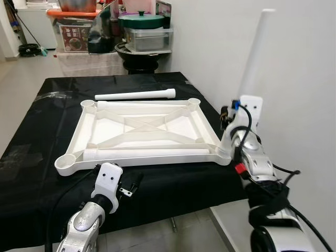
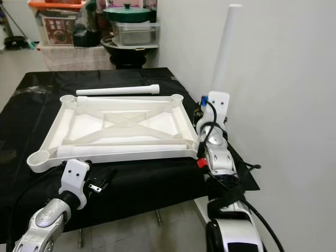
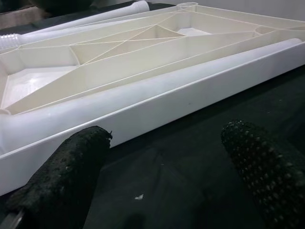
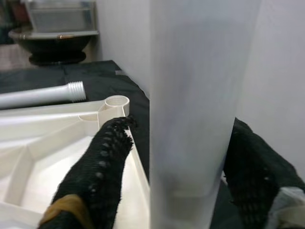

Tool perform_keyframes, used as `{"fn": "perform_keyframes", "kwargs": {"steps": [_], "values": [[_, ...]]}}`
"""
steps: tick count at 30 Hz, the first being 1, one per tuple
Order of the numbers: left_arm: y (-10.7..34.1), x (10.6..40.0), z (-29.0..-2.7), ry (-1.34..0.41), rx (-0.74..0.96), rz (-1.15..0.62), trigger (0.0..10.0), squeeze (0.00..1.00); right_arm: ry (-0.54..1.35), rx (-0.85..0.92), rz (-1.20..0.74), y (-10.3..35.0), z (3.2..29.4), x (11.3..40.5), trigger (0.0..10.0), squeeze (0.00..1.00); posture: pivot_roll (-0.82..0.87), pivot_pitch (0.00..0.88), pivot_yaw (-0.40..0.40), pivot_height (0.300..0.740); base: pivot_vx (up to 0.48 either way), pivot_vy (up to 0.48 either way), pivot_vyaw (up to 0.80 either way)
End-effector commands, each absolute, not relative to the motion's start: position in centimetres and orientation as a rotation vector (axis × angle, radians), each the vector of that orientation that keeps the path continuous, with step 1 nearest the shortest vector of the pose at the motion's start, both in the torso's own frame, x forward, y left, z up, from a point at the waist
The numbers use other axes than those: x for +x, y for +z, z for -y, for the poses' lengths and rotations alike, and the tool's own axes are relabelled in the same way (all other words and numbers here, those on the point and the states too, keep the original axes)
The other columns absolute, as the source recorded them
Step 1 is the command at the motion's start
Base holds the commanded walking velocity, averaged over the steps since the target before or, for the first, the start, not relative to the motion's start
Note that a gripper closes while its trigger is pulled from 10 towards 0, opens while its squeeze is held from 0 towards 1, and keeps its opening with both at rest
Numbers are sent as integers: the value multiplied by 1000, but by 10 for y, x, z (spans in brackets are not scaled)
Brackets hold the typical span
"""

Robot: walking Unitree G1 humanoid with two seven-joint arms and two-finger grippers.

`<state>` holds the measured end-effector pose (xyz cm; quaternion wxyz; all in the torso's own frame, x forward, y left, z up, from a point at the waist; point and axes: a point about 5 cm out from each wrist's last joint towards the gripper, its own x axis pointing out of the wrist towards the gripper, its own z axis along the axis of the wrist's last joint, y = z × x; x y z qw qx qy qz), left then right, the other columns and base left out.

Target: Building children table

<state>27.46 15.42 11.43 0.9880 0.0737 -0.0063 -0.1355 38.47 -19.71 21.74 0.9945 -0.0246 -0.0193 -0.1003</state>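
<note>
Right gripper (image 4: 176, 157) open around upright table leg (image 1: 255, 55) at near-right corner socket of inverted tabletop (image 1: 142, 134) (seating unclear, arm blocks view). Left gripper (image 3: 162, 176) open, hovering by near edge. Risk: tilted leg cross-threads, or tabletop slides on black cloth (image 1: 37, 136).

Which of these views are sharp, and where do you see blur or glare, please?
Left eye view: evenly lit and sharp; the white tabletop nearly washes out. Right wrist view: the upright leg between the right hand's open fingers is close and soft. Left wrist view: the left hand's fingers blur slightly.
</note>
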Motion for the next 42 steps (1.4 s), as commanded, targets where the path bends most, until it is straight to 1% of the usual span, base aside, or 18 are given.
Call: {"fn": "perform_keyframes", "kwargs": {"steps": [1, 2, 3, 4, 5, 8, 10, 12, 15, 18, 22, 28, 34, 37, 42], "values": [[111, 274, -154, -284, 153, -2, 10000, 0, -136, -81, 108, 228, 197, 383, 10000, 0, 46, 0, -59, 740, 0, 0, 0], [111, 274, -154, -284, 153, -2, 10000, 0, -136, -81, 108, 228, 197, 383, 10000, 0, 46, 0, -59, 740, 0, 0, 0], [112, 274, -153, -292, 145, 5, 10000, 0, -30, -93, 126, 229, 198, 383, 10000, 0, 49, 0, -60, 740, 0, 0, 0], [113, 273, -153, -301, 138, 11, 10000, 0, 75, -116, 154, 230, 204, 380, 10000, 0, 48, 0, -60, 740, 0, 0, 0], [114, 273, -153, -306, 133, 15, 10000, 0, 144, -134, 169, 230, 208, 378, 10000, 0, 48, 0, -60, 740, 0, 0, 0], [115, 272, -152, -320, 125, 20, 10000, 0, 280, -199, 106, 221, 236, 372, 10000, 0, 46, 0, -56, 740, 0, 0, 0], [115, 273, -152, -322, 122, 21, 10000, 0, 317, -218, 90, 220, 240, 371, 10000, 0, 46, 0, -56, 740, 0, 0, 0], [116, 274, -149, -332, 119, 26, 10000, 0, 430, -293, 5, 209, 252, 368, 10000, 0, 46, 0, -53, 740, 0, 0, 0], [116, 274, -147, -342, 119, 29, 10000, 0, 423, -302, -59, 204, 262, 370, 10000, 0, 55, 0, -56, 740, 0, 0, 0], [117, 274, -148, -343, 120, 30, 10000, 0, 444, -310, -90, 204, 263, 371, 10000, 0, 55, 0, -56, 740, 0, 0, 0], [117, 274, -151, -338, 123, 27, 10000, 0, 414, -257, -97, 208, 262, 378, 10000, 0, 61, 0, -59, 740, 0, 0, 0], [117, 272, -151, -336, 125, 25, 10000, 0, 426, -198, -74, 207, 252, 385, 10000, 0, 78, 0, -67, 740, 0, 0, 0], [116, 271, -152, -335, 128, 22, 10000, 0, 442, -185, -61, 204, 246, 387, 10000, 0, 82, 0, -67, 740, 0, 0, 0], [116, 270, -152, -337, 129, 20, 10000, 0, 433, -122, 14, 214, 244, 390, 10000, 0, 81, 0, -66, 740, 0, 0, 0], [116, 270, -149, -347, 123, 20, 10000, 0, 460, -123, 43, 217, 239, 391, 10000, 0, 80, 0, -63, 740, 0, 0, 0]]}}
